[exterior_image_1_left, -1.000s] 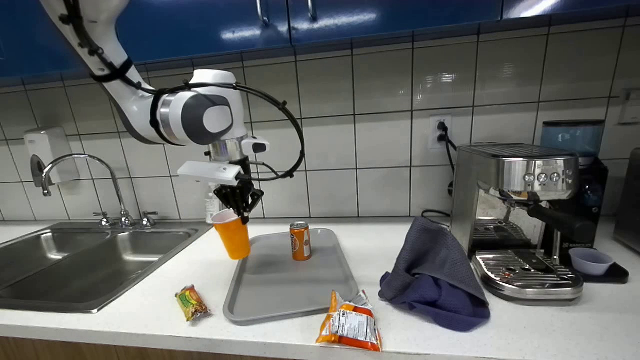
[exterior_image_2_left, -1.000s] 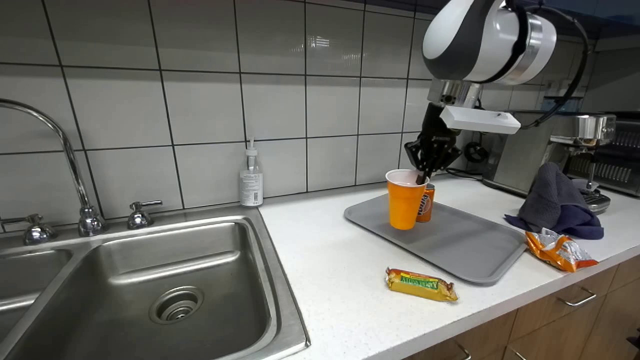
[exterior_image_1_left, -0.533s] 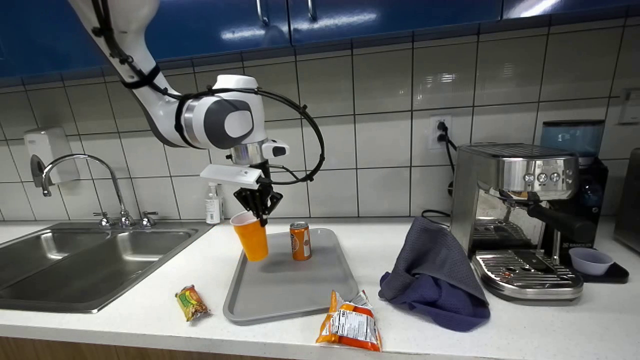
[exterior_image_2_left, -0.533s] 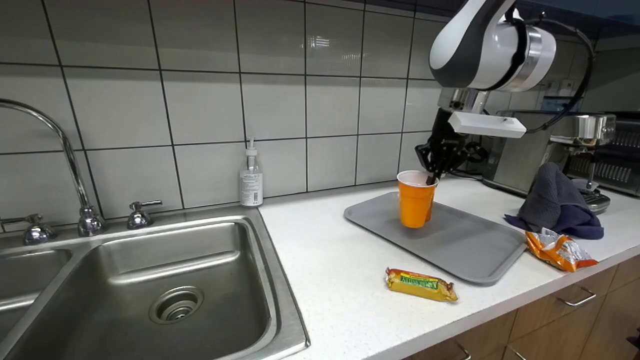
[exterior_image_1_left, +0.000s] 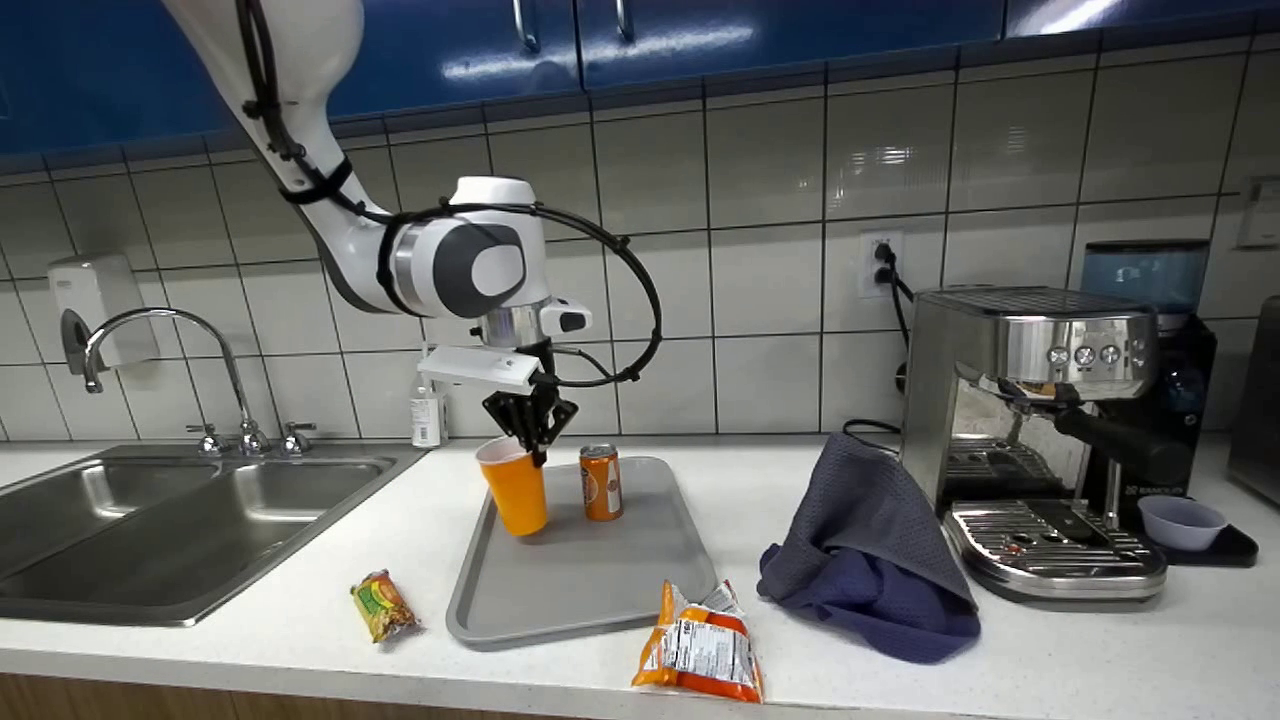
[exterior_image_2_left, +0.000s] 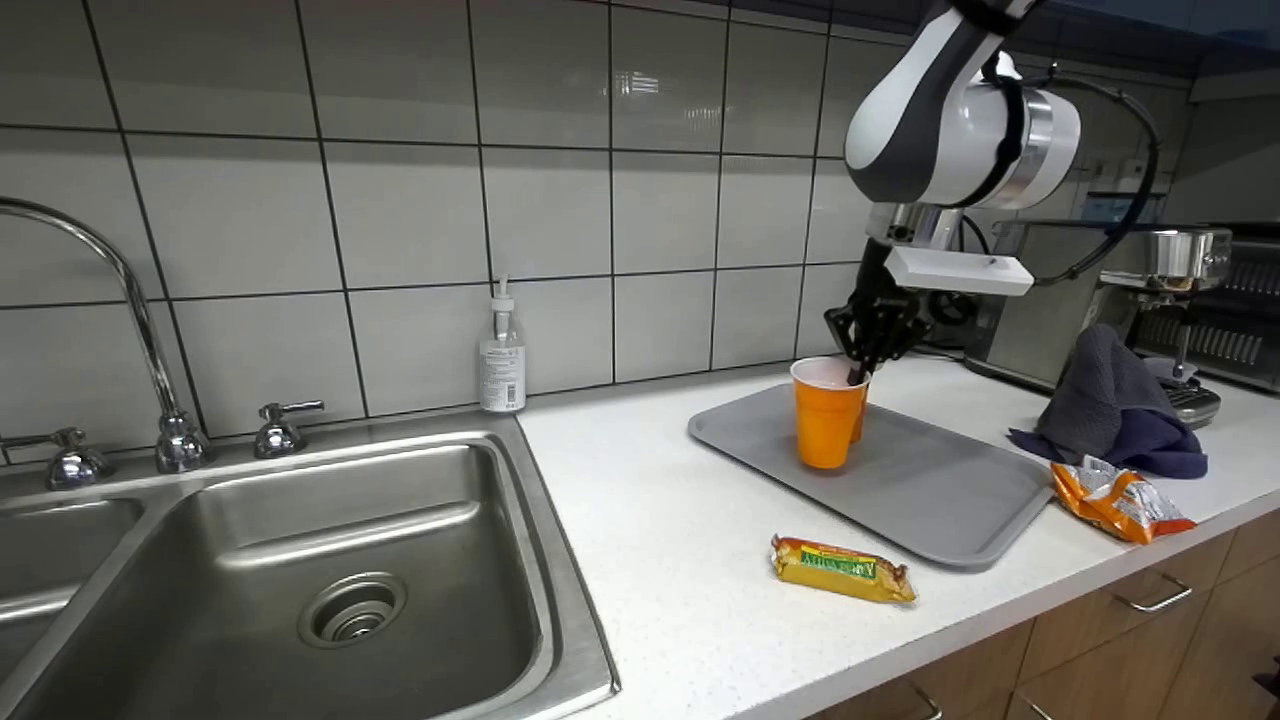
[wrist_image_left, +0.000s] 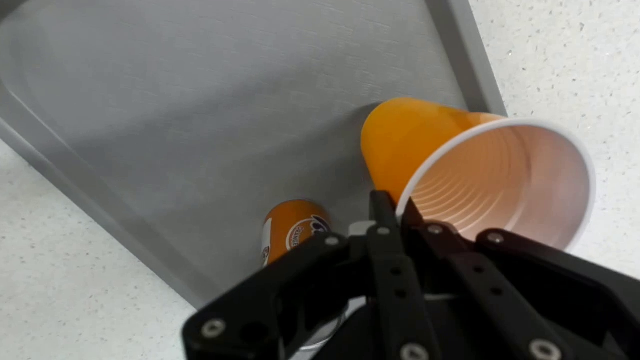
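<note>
Holding the cup (exterior_image_2_left: 825, 425) by its rim, over the tray (exterior_image_2_left: 940, 490). At the gripper (wrist_image_left: 397, 206): narrow pinch across the cup's wall, one finger inside, one outside. Base within the tray's outline, near one edge. Leaning a little in an exterior view, mouth away from the can (exterior_image_1_left: 601, 487). Can't confirm base contact with the tray from any view; no clear read on gap or touch.

Step in hand, as judged here: set-down on the tray, release not yet done. Called for next, probably: level the cup, settle the base flat, then open gently and back straight up, so as not to drag the rim with the inner finger. Thin-walled by the look of it, so apt to flex or tip on a rough release.

Also worth watching: the can, upright on the tray just beside the cup and partly hidden by the gripper in the wrist view. Easy to knock on a sideways exit. Off the tray: bar (exterior_image_2_left: 843, 570) on the table (exterior_image_2_left: 650, 540), well apart from the gripper; bag (exterior_image_1_left: 703, 650) by a tray corner, contact unclear; towel (exterior_image_1_left: 870, 550) farther along.
</note>
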